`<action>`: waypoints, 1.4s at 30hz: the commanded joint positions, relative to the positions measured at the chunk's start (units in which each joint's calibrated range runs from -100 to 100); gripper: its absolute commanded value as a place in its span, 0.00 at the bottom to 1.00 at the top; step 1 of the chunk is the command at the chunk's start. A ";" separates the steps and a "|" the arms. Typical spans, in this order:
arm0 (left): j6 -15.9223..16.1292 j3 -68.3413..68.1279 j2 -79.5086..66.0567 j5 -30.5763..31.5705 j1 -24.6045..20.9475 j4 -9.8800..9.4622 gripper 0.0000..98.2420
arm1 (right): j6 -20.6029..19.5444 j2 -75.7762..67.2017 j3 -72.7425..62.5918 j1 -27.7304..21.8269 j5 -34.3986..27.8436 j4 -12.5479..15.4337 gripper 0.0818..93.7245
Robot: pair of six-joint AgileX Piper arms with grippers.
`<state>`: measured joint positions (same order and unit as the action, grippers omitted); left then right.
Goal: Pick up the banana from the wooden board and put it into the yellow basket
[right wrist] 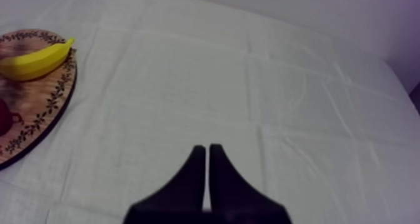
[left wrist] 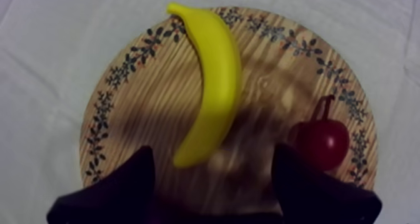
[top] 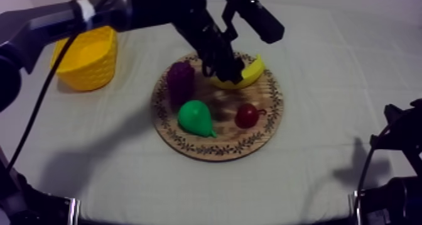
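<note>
Grey-white cloth covers the surface [top: 326, 164] from edge to edge, and you have plenty of bare room on it all round the wooden board [top: 254, 146], which lies near the middle. Your yellow basket [top: 88, 58] stands at the far left, well apart from the board, with open cloth between the two. Your left arm [top: 125, 10] reaches in from the upper left and hangs the left pincer [top: 227, 69] over the board's far half. The right pincer [right wrist: 207, 176] rests at its own side over bare cloth, pressed together on nothing, so the left is plainly the nearer one for this job. The banana [top: 250, 75] lies flat on the board's far right part, clear of the other fruit, its long axis running from near the board's middle out to the patterned rim. Seen from the left wrist, that axis points nearly straight away from the pincer, and the banana's near end sits between the two fingers [left wrist: 125, 183], which stand wide apart and hold nothing. By the look of it the grasp is not yet made; a straight drop would catch the end only, so a little reach along the fruit may give you a surer hold. Watch the bunch of grapes [top: 181, 83], which stands between banana and basket; lifting well clear first should pass over it. The pear [top: 196, 117] and the small red fruit [top: 246, 115] lie on the near half, the red one close by one finger.
</note>
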<state>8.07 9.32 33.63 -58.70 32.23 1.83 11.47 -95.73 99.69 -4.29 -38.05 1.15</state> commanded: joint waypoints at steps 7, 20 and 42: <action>-0.73 12.77 9.23 -9.08 0.32 -0.94 0.70 | -0.01 -0.02 -0.03 0.00 0.14 -0.01 0.00; -3.86 28.92 20.00 -22.65 0.77 -3.00 0.64 | -0.01 -0.02 -0.03 0.00 0.14 -0.01 0.00; -7.77 41.66 29.64 -32.88 2.66 -9.49 0.35 | 0.03 -0.02 -0.03 0.00 0.14 -0.01 0.00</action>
<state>0.54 51.05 63.48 -91.52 34.87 -7.41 11.47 -95.73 99.69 -4.29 -37.88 1.15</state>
